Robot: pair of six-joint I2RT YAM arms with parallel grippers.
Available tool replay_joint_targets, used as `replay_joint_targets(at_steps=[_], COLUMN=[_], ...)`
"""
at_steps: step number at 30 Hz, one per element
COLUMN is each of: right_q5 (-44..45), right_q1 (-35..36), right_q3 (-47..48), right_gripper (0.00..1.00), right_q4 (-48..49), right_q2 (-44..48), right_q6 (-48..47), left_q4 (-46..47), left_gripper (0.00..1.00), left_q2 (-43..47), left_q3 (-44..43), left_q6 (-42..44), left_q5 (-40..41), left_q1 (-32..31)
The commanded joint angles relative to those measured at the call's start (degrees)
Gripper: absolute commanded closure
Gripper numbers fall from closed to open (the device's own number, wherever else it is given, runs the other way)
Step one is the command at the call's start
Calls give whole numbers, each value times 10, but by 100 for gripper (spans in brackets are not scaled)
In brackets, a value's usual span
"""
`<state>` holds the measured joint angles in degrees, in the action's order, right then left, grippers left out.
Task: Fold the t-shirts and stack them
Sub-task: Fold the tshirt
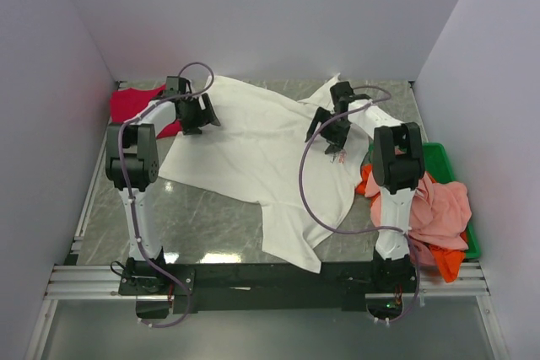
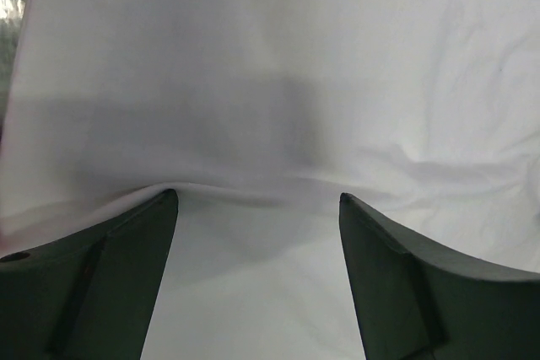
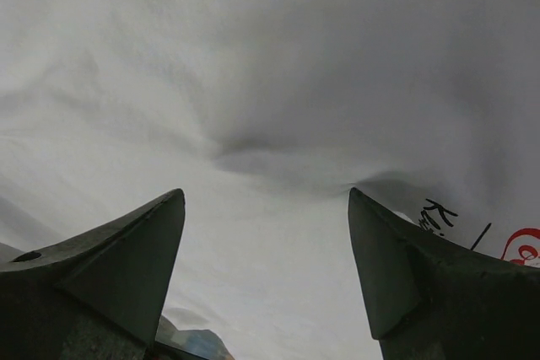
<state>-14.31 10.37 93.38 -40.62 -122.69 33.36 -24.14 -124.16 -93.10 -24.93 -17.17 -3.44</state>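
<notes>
At the middle of the table [image 1: 211, 225], the white t-shirt [image 1: 253, 158] lies spread but rumpled and unfolded, one corner trailing toward the arm bases and a sleeve bunched at its back right. Left gripper [image 1: 196, 111] sits on the shirt's back-left edge with its jaws wide apart. In its wrist view the fingers [image 2: 118, 259] straddle a shallow crease in plain white cloth, and nothing is pinched. Right gripper [image 1: 333, 128] sits on the shirt's back-right part beside the red logo print [image 3: 523, 246], also spread wide, with the cloth dimpled between its tips and nothing held. Judgement: this is the grasp step of the first fold, with none of the shirts stacked yet. The next move calls for both jaws to close on a single layer of cloth, then lift together and carry the back edge toward the shirt's near side. The crimson t-shirt [image 1: 135, 105] lies just left of the shirt's back-left edge, close enough to snag. Off the shirt's right edge, the orange t-shirt [image 1: 366, 183] touches or nearly touches it, and the salmon-pink t-shirt [image 1: 443, 208] is heaped in the green bin [image 1: 443, 158]. Open room is the bare table near-left of the shirt. Its right side is crowded.
</notes>
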Motion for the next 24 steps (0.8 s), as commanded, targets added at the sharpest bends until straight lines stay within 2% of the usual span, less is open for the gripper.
replay_joint_targets(at_steps=[1, 5, 9, 13, 17, 18, 22, 24], right_q5=[34, 20, 6, -1, -5, -7, -17, -20], right_q1=[-11, -14, -13, -13, -14, -13, -14, -13], right_q3=[43, 76, 102, 120, 131, 131, 126, 125], right_gripper=[16, 16, 16, 15, 15, 15, 16, 15], right_q4=[-19, -31, -32, -36, -37, -36, -24, -24], right_q2=[-34, -53, -61, -61, -57, -55, -40, -34], right_q6=[-17, -23, -29, -33, -37, -37, -31, -30], left_q4=[-11, -13, -6, -8, -27, -30, -37, -35], left_gripper=[16, 16, 15, 14, 14, 16, 22, 26], left_q2=[-34, -16, 74, 178, 261, 283, 314, 320], left_q3=[-20, -41, -10, 62, 177, 196, 281, 296], left_q6=[20, 12, -4, -19, -25, -20, -8, 0], left_q5=[-4, -11, 25, 80, 141, 150, 170, 170], left_q1=[4, 1, 3, 12, 33, 59, 104, 118])
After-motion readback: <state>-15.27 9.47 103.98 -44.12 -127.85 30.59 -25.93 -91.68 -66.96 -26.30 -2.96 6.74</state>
